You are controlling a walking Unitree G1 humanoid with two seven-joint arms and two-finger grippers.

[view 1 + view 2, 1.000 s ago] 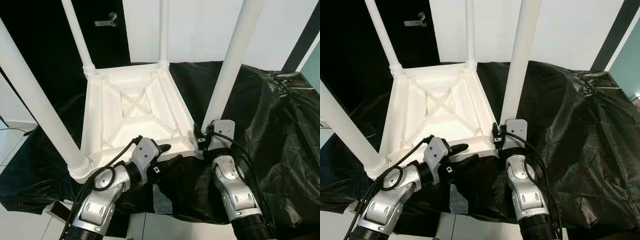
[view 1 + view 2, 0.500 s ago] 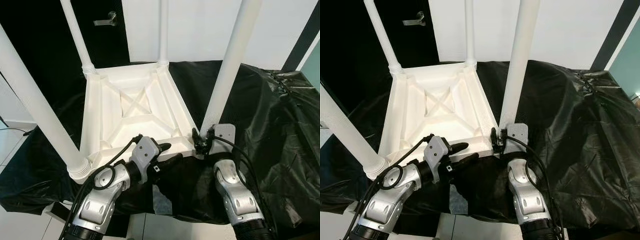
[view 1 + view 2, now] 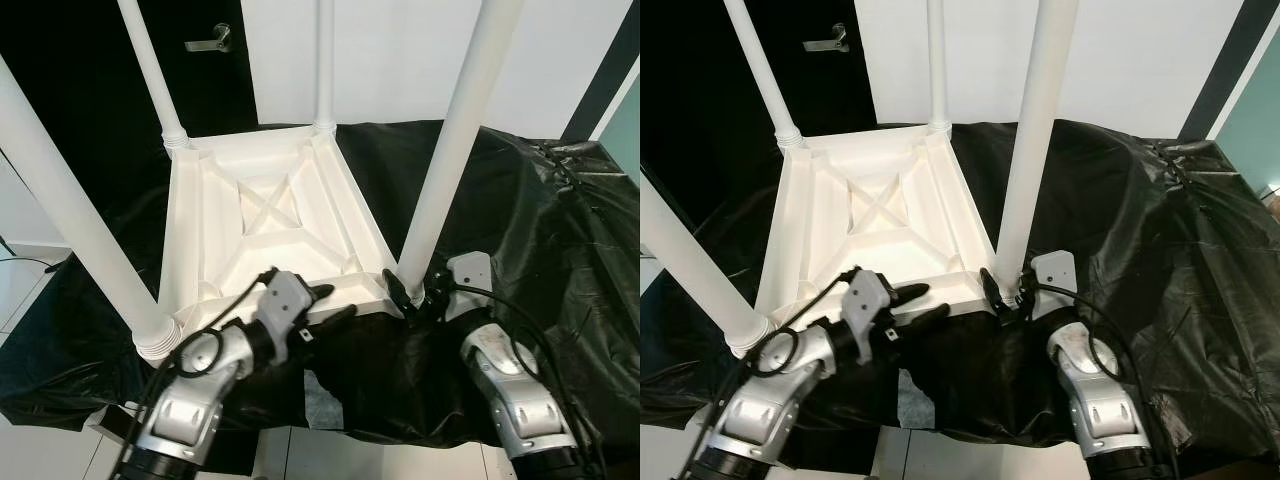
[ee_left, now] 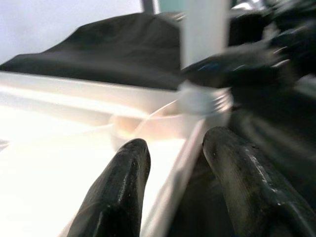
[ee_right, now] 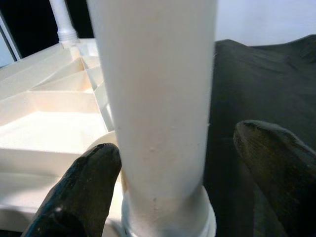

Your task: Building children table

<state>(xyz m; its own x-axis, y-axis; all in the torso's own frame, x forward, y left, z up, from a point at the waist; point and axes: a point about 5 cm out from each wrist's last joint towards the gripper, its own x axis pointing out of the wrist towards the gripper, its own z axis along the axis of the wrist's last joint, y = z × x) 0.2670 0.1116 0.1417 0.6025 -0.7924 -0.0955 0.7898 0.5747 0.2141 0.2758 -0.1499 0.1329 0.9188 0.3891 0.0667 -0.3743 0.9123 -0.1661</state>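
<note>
A white plastic children's table (image 3: 185,230) lies upside down on a black sheet, all its legs standing up. My right gripper (image 5: 173,163) is open around the base of the near right leg (image 3: 450,150). One finger (image 5: 84,182) is close against the leg and the other stands apart from it. My left gripper (image 3: 335,303) is open astride the table's near rim (image 4: 182,148), one finger inside the frame and one outside.
The black sheet (image 3: 540,200) covers the support and falls off at its front edge, with pale floor (image 3: 40,440) below. The near left leg (image 3: 80,220) rises close to my left arm. A dark door with a handle (image 3: 210,40) and a white wall stand behind.
My right wrist has swung to the right around the near right leg, its fingers staying at the leg's base. My left arm has shifted slightly, still at the rim.
</note>
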